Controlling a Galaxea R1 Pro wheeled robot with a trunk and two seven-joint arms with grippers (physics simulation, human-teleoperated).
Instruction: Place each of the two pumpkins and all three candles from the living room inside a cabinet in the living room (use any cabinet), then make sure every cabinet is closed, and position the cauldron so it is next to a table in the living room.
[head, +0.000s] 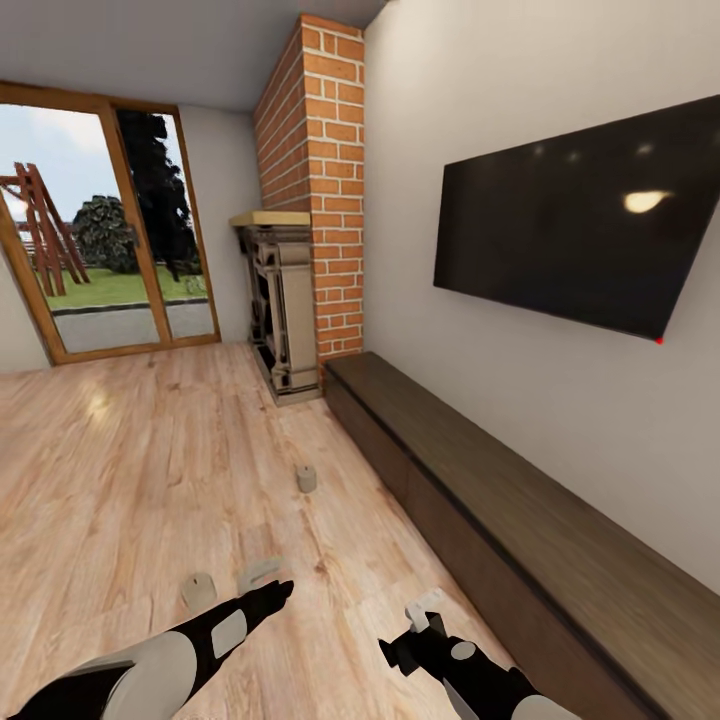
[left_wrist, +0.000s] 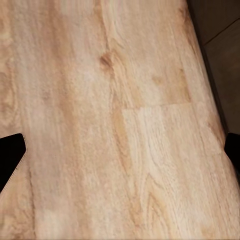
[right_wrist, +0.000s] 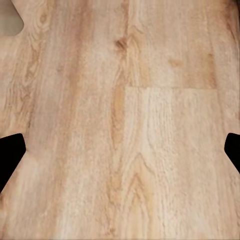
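While both arms reach forward low over the pale wooden floor (head: 150, 470), two candles stand on the boards. One candle (head: 306, 479) stands upright farther ahead, near the front of the cabinet (head: 520, 520) but apart from it. One more sits close to the robot: a near-left candle (head: 198, 590) upright just beside the left forearm.

Along the right-hand wall runs the long, low, dark brown cabinet, its flat top bare and its front panels flush and shut as far as they show. Above it hangs a black television (head: 585, 225). Beyond the cabinet's far end rise a brick chimney (head: 315, 180) and a fireplace (head: 280, 310), with glass doors (head: 100, 230) at the back of the room.

From each wrist camera, two dark fingertips sit at opposite edges with bare boards between them, so the left pincer and the right pincer (head: 425, 612) both stand wide apart, holding nothing.
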